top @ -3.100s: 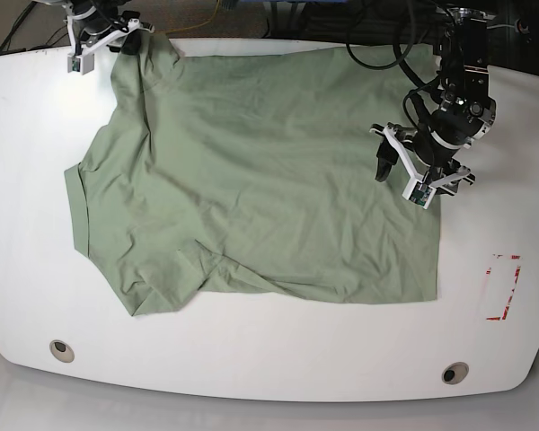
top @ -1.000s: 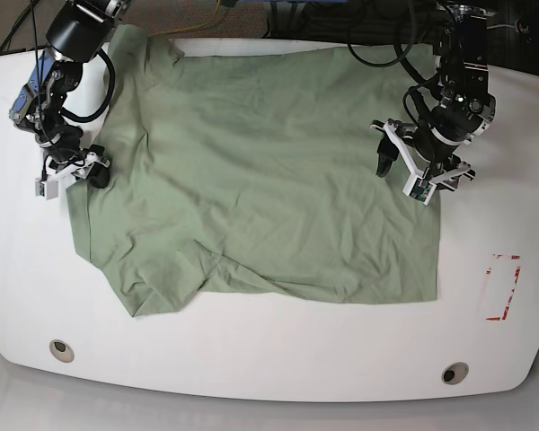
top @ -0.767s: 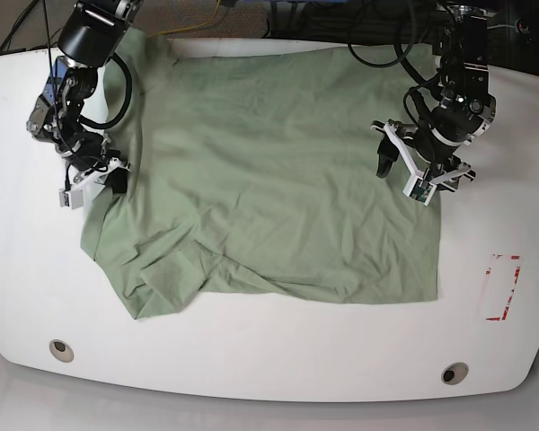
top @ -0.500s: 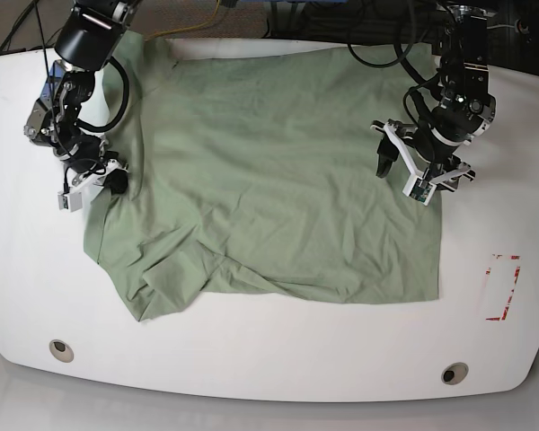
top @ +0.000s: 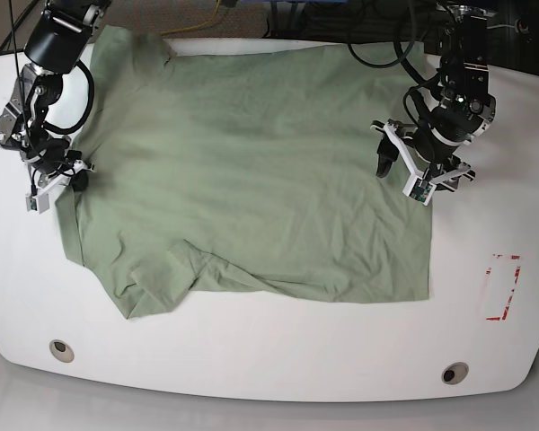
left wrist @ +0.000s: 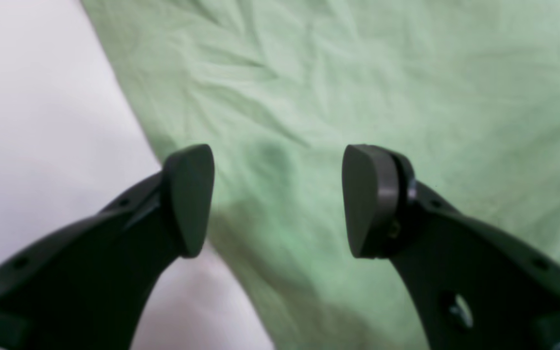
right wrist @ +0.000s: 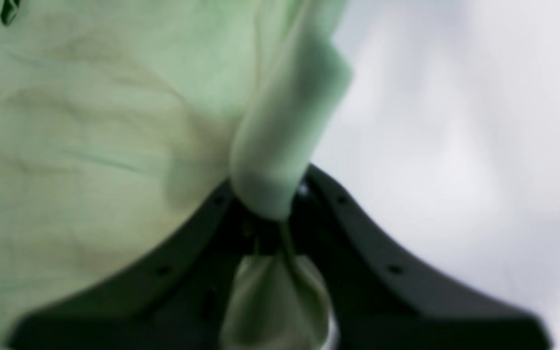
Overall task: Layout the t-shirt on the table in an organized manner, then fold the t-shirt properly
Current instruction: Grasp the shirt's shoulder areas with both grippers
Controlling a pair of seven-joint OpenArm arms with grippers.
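The t-shirt [top: 251, 171] lies spread across the table [top: 269, 359], its long axis running from one arm to the other. The right claw [top: 58, 178] pinches a bunched neck edge at its own end. The left claw [top: 422, 171] hangs spread over the opposite hem, holding nothing, so pulling outward falls to the right arm.

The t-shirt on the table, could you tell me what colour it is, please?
The t-shirt is a plain pale sage green with no print, shown best in the base view.

The right gripper [top: 58, 182], pinching the shirt's [top: 251, 171] neck edge, is dragging it toward 9 o'clock, spreading the cloth wider.
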